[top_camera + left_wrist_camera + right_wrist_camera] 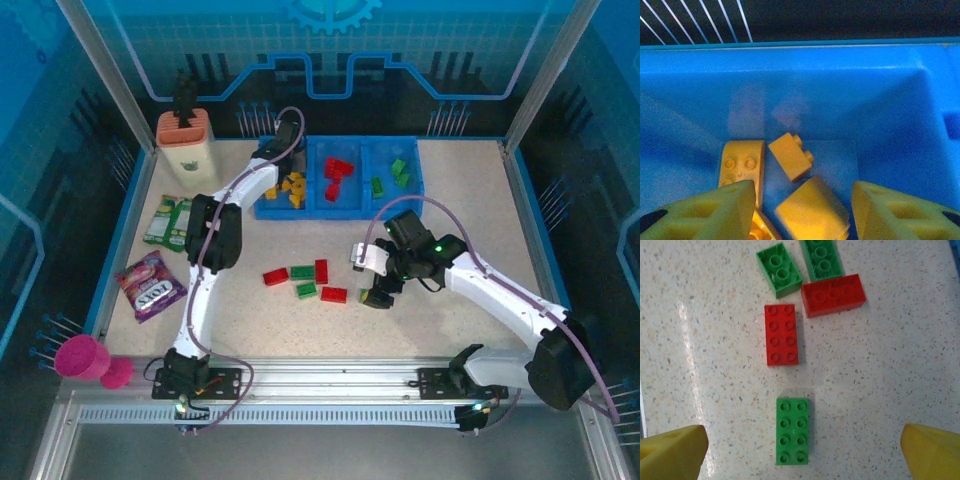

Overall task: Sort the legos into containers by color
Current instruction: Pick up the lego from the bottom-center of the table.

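While left fingers (705, 212) are hanging parted, empty, over sorted yellow legos (790, 156), I'm readying wide-open, empty right fingers (670, 452) for lowering onto the green lego (792, 431).

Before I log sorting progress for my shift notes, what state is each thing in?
left pincer: open over yellow bricks, holding nothing
right pincer: open above a green brick, not gripping
blue tray: yellow, red, green sorted per compartment
loose bricks: red and green, lying unsorted on table
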### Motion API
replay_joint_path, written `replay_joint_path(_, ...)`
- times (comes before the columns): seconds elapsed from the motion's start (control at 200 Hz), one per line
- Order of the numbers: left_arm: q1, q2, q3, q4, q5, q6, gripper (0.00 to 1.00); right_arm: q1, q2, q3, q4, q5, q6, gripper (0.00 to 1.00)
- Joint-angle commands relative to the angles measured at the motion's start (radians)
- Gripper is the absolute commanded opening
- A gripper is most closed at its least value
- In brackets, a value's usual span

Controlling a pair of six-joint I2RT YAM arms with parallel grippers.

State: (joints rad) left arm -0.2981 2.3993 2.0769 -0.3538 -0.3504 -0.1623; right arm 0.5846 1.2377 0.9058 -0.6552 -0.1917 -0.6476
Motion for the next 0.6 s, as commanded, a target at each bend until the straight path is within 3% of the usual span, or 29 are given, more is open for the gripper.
replay_joint_path(0.0, 0.002, -0.155, -0.039, 0.015, 0.065, 0.044, 0.56, 0.014, 0.017, -0.015, -0.012, 0.011, -0.083, 1.00)
replay_joint_path(0.32, 0.001, -0.553, -0.312, 0.056, 0.195, 0.008, 0.60, 0.034, 0.121, -0.092, 0.086, 0.068, -0.096, 1.00)
replay_joint_path(0.595, 0.001, -0.920, -0.577, 0.069, 0.141, 0.056, 0.64, 0.045, 0.142, -0.199, 0.244, 0.165, -0.090, 0.98)
